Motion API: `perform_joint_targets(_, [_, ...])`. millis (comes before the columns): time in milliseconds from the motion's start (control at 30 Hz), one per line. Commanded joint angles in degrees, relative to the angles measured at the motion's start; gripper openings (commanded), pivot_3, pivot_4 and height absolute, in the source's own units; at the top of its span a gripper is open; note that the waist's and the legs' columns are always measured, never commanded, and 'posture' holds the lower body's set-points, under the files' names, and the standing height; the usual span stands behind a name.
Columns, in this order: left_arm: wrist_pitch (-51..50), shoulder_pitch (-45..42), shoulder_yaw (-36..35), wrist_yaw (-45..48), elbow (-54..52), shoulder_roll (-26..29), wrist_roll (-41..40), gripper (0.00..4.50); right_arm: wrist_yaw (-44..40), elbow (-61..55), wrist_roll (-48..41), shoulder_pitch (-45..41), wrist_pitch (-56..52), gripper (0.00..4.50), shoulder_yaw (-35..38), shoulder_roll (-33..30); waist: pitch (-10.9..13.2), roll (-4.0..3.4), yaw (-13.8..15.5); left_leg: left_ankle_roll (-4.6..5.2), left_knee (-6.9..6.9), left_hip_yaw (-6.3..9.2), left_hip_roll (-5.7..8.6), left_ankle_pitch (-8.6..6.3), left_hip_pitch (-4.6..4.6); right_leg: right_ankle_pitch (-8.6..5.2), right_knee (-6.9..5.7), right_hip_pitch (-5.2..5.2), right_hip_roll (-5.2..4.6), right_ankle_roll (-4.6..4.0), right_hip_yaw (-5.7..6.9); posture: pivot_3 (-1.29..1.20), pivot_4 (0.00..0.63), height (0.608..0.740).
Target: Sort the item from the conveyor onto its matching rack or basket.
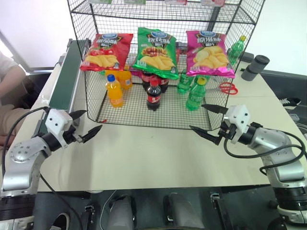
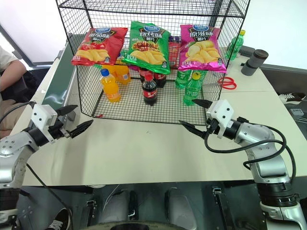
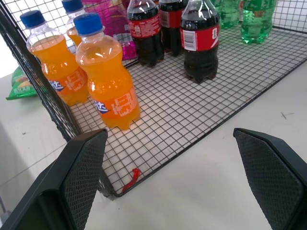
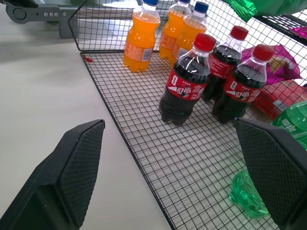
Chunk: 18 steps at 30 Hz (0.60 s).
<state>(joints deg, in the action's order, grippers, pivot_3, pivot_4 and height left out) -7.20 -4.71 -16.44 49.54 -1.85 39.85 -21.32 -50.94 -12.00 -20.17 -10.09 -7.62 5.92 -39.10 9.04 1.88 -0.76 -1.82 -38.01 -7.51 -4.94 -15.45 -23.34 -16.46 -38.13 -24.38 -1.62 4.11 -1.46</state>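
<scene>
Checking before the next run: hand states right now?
Left hand: open, holding nothing.
Right hand: open, holding nothing.

Green crisp bag (image 1: pixel 156 52) hanging on rack (image 1: pixel 163 14), between red, pink bags.

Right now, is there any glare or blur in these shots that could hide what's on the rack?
Left eye view: window light whitens the upper left, and the green crisp bag shines but its print reads. Left wrist view: the near black fingers look soft, the orange bottles sharp. Right wrist view: bright light beyond the rack washes out the far background; the cola bottles stay clear.
</scene>
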Motion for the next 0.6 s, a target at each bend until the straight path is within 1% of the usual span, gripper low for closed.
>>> perform_joint_targets(33, [1.07, -0.54, -0.03, 0.25, -0.31, 0.53, 0.27, 4.50, -0.13, -1.08, 0.15, -0.04, 1.12, 4.45, 0.30, 0.03, 0.00, 0.00, -0.01, 0.00, 0.00, 0.00, 0.00, 0.00, 0.00, 0.00, 0.00, 0.00, 0.00, 0.00, 0.00, 0.00, 0.150, 0.740])
perform_joint_targets(133, [1.70, -0.59, -0.42, 0.14, -0.48, -0.08, -0.12, 4.50, -0.22, -1.00, 0.27, -0.15, 1.19, 4.45, 0.23, 0.11, 0.00, 0.00, -0.01, 0.00, 0.00, 0.00, 0.00, 0.00, 0.00, 0.00, 0.00, 0.00, 0.00, 0.00, 0.00, 0.00, 0.150, 0.740])
perform_joint_targets(300, [1.33, -0.91, -0.52, 1.06, -0.04, 0.42, -0.65, 4.50, -0.23, -0.90, 0.54, -0.30, 1.30, 4.45, 0.14, 0.20, 0.00, 0.00, 0.00, 0.00, 0.00, 0.00, 0.00, 0.00, 0.00, 0.00, -0.01, 0.00, 0.00, 0.00, 0.00, 0.00, 0.150, 0.740])
perform_joint_targets(600, [3.96, -2.05, -0.85, 3.44, 1.89, 0.46, -0.90, 4.50, -0.19, -0.69, 0.86, -0.42, 1.53, 4.45, -0.33, 0.22, 0.00, 0.00, 0.01, 0.00, -0.01, 0.00, 0.00, 0.00, 0.00, 0.00, -0.02, 0.00, 0.00, 0.01, 0.00, 0.00, 0.150, 0.740])
